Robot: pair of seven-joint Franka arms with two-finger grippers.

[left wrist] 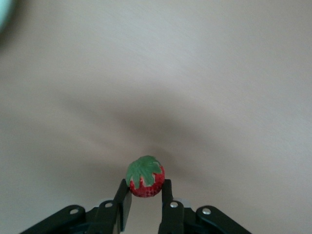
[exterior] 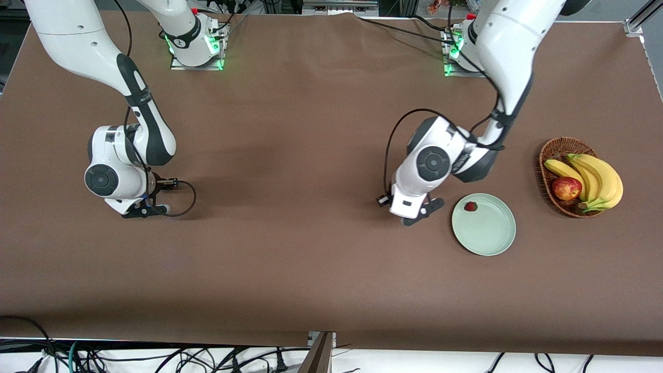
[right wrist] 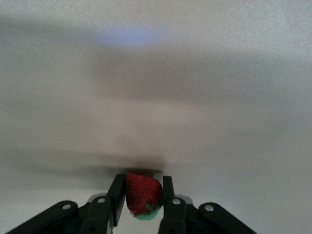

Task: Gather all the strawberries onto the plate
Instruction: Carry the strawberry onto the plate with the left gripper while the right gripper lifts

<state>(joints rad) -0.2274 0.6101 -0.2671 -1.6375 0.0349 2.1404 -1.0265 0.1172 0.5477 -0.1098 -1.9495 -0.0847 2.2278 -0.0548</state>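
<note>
Your left hand (left wrist: 146,192) grips berry (left wrist: 145,176) just beside plate (exterior: 492,243); right hand (right wrist: 141,195), also gripping berry (right wrist: 143,194), well apart.

No readable text, labels, brand names, numbers or signs appear on anything in any of the three views.

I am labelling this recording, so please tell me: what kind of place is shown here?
Probably a robotics lab: two arms bolted to a table under a brown cloth, loose cables along its edge, and staged props, a mint plate and a basket of fruit.
</note>
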